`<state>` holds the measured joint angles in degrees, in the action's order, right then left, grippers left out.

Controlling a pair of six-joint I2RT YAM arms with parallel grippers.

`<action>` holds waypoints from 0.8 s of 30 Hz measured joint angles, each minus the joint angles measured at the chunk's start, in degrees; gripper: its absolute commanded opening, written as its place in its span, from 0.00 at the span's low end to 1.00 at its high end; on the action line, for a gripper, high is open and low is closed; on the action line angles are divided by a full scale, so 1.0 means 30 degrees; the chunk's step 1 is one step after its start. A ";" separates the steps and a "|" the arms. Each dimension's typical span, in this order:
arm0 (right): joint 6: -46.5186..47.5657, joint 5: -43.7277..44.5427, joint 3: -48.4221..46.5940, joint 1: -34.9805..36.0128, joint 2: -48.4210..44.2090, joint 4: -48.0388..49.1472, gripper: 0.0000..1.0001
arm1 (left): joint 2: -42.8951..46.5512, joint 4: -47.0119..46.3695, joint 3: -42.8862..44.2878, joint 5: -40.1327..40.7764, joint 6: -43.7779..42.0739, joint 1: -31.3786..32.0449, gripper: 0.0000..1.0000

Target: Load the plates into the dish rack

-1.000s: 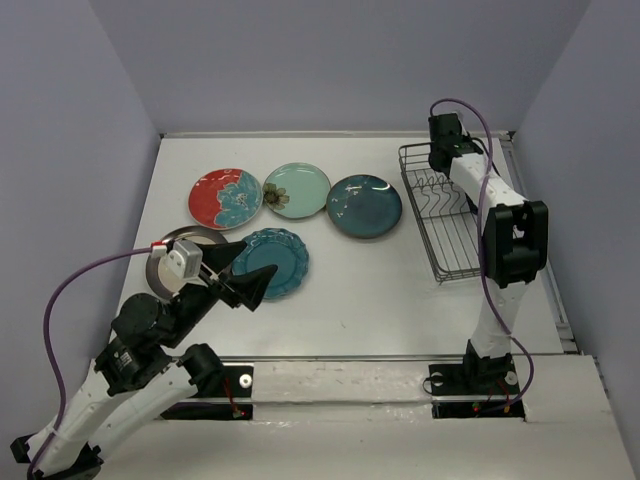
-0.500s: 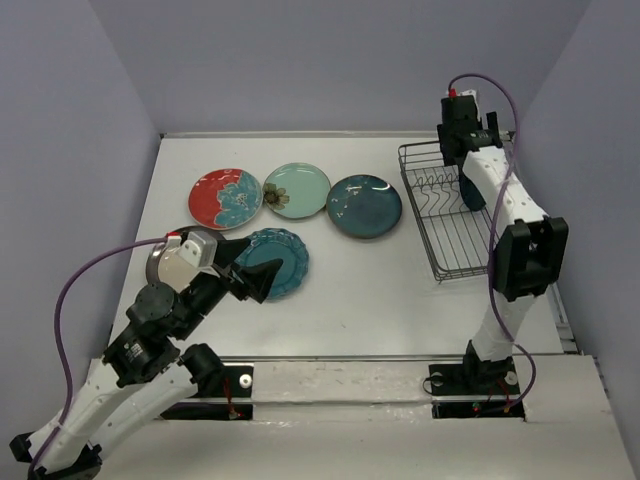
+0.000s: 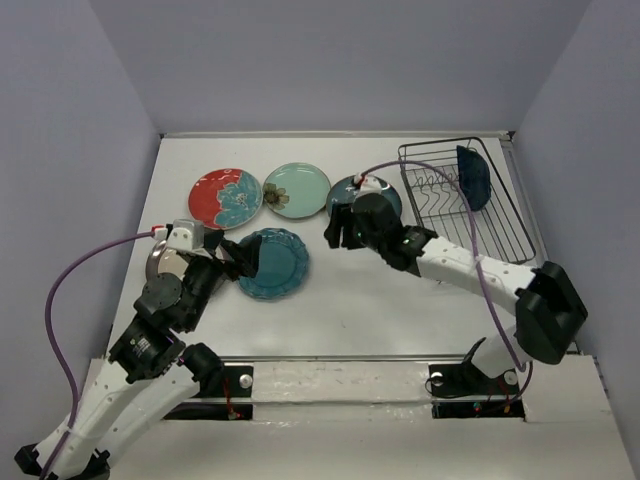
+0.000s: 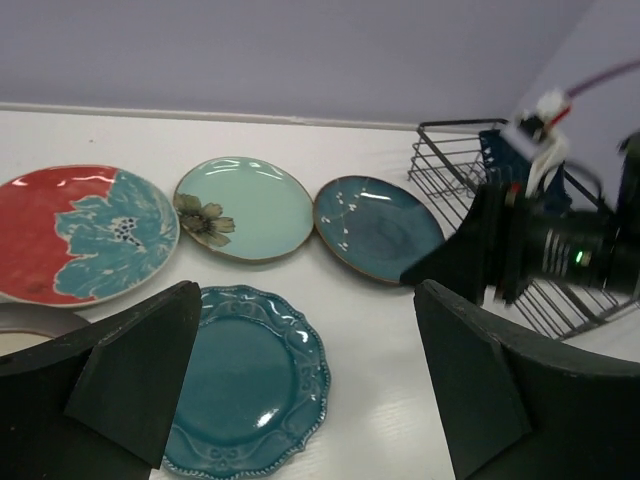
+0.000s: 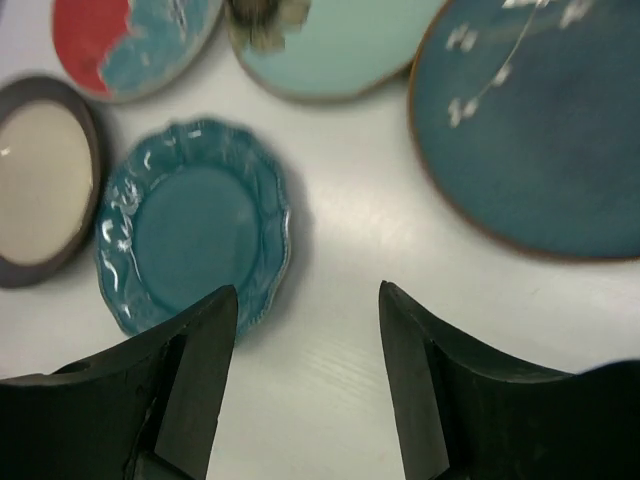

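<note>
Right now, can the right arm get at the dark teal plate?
Probably yes. The right hand hovers open and empty just beside the dark teal plate, which lies flat with nothing on it. The mint plate sits close on one side, so that edge looks tight.

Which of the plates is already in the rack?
The navy blue plate: it stands on edge at the far end of the dish rack. The rest lie flat on the table, left of the rack.
</note>
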<state>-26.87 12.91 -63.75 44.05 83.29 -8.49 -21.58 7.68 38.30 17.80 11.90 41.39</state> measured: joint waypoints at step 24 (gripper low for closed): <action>-1.4804 -0.1647 0.5938 0.3198 1.0885 1.9606 0.54 | -0.0765 -0.0080 0.0000 -0.0138 0.0153 -0.2084 0.99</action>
<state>-71.29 7.97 -45.93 53.65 115.94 50.33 -23.88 7.44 38.30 17.39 12.36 35.14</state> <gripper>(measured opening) 0.554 0.990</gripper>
